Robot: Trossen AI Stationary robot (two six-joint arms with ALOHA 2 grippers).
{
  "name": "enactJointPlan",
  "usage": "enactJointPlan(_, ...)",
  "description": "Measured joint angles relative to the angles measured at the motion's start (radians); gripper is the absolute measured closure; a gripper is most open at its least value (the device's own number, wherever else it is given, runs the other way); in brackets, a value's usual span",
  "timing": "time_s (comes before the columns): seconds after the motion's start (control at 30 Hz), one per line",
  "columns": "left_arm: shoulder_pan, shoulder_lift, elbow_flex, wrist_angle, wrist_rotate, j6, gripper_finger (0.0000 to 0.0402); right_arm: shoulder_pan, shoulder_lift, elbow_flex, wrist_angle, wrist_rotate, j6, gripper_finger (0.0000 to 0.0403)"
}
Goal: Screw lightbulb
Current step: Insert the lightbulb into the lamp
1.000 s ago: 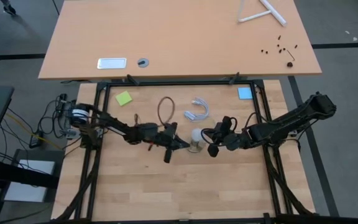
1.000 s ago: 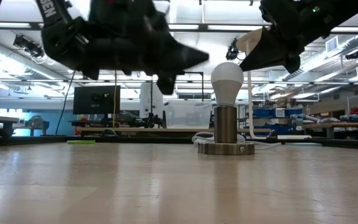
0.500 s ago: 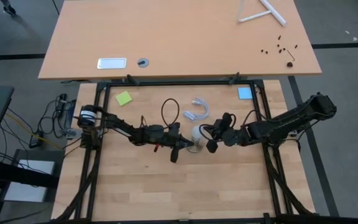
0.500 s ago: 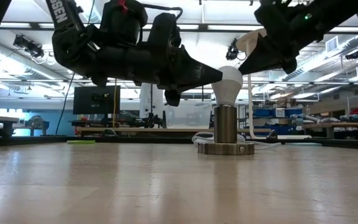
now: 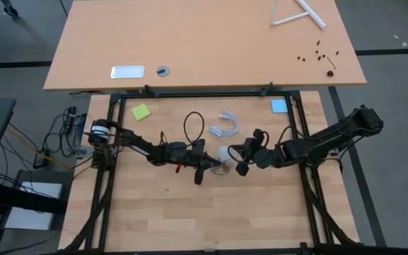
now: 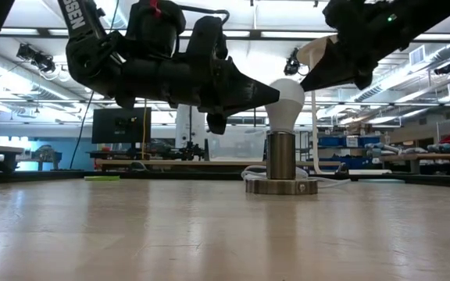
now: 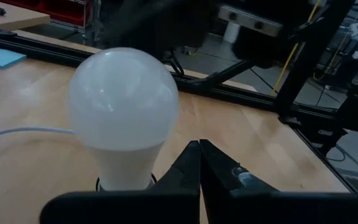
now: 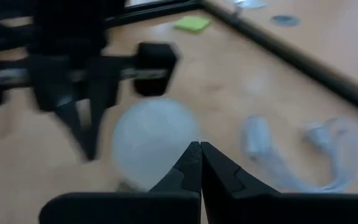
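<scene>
The white frosted lightbulb [image 5: 223, 154] stands upright in a grey metal socket [image 6: 281, 160] whose round base rests on the table's middle. My left gripper [image 6: 276, 94] reaches in level from the table's left, shut, its tip at the bulb's side; in the left wrist view its tip [image 7: 199, 144] is beside the bulb [image 7: 123, 106]. My right gripper [image 5: 234, 151] comes from the right, slanting down, shut, its tip [image 8: 199, 144] by the bulb's other side [image 8: 154, 140]. My left gripper's shut tip stands level beside the bulb's round part [image 6: 281, 95], coming from the table's left; whether it touches I cannot tell. My right gripper's shut tip slants down next to the bulb's right shoulder [image 6: 301, 87]; whether it touches I cannot tell.
A coiled white cable [image 5: 224, 125] lies just beyond the bulb. A green note [image 5: 142, 112] and a blue note [image 5: 279, 106] sit near the far corners inside the black frame [image 5: 204, 94]. A second wooden table [image 5: 204, 42] stands behind.
My left gripper has gone toward the table's right and slightly down, bringing its shut tip up to the bulb, then held still. The bulb stays upright in the socket.
</scene>
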Motion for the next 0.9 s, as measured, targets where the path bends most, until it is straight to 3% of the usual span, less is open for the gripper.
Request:
enactJointPlan(0.13, 0.001, 0.0, 0.0, 0.0, 0.0, -0.008, 0.0396, -0.048, 0.0, 0.0, -0.023, 0.025, -0.004, 0.0394)
enactJointPlan(0.43, 0.001, 0.0, 0.0, -0.001, 0.0, -0.033, 0.0396, -0.115, 0.025, -0.001, -0.026, -0.186, -0.021, 0.0394)
enactJointPlan(0.67, 0.001, 0.0, 0.0, -0.019, 0.0, -0.029, 0.0396, -0.088, 0.012, -0.001, -0.076, -0.082, 0.069, 0.0394)
enactJointPlan(0.9, 0.002, 0.0, 0.0, -0.012, -0.002, -0.028, 0.0396, -0.041, 0.018, -0.001, -0.166, -0.104, 0.268, 0.0394)
